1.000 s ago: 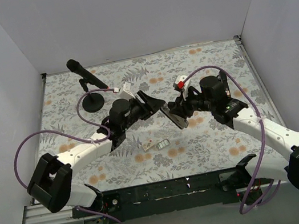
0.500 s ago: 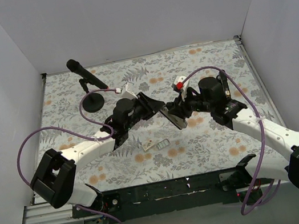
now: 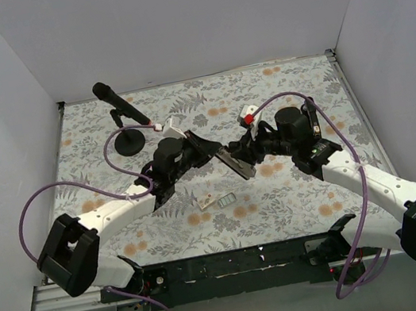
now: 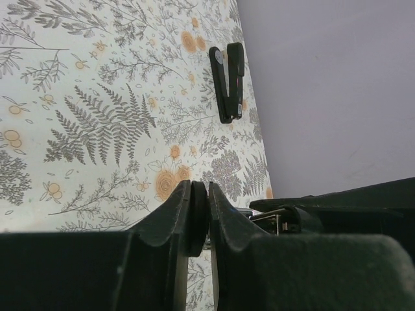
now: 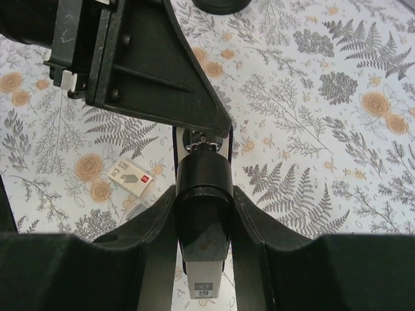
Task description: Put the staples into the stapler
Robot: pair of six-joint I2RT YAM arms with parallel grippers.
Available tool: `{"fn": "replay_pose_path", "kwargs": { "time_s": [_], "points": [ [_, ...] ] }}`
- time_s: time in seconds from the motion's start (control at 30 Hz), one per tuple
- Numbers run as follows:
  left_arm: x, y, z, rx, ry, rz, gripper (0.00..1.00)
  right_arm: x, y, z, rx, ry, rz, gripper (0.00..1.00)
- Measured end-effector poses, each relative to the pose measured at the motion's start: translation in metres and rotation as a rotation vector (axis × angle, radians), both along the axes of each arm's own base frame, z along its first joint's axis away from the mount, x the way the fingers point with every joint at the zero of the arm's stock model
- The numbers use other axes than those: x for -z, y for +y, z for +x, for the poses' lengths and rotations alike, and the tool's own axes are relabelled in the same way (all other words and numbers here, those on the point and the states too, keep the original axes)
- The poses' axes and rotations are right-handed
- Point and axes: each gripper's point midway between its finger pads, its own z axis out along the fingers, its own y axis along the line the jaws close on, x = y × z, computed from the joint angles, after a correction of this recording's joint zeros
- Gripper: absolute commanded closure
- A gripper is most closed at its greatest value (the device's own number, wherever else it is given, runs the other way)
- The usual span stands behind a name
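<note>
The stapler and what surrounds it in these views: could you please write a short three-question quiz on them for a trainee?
1. Fill in: the left hand has its fingers ___ on one end of the stapler.
2. True or false: the right hand is empty.
3. Where is the staples' box? A) in the left hand; B) on the table, on the arm-base side of the stapler; C) inside the stapler.

Key
1. shut
2. False: its fingers clamp the stapler's black body.
3. B
</note>
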Motion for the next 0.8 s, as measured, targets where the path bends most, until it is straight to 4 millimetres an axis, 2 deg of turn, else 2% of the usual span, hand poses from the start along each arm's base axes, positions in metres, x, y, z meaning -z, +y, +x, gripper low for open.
{"fn": "replay_pose_path", "kwargs": {
  "time_s": [0.17, 0.33, 0.8],
  "points": [
    [-0.006, 0.025, 0.009, -0.051, -0.013, 0.008, 1.0, -0.013, 0.006, 0.003, -0.017, -0.047, 0.04, 0.99],
    [-0.007, 0.055, 0.019, -0.098, -0.016, 0.009, 1.0, -0.016, 0.011, 0.003, -0.033, -0.082, 0.073, 0.99],
    [0.01, 0.121, 0.026, -0.183, 0.046, -0.022, 1.0, 0.005, 0.018, -0.003, -0.074, -0.077, 0.105, 0.99]
  ]
}}
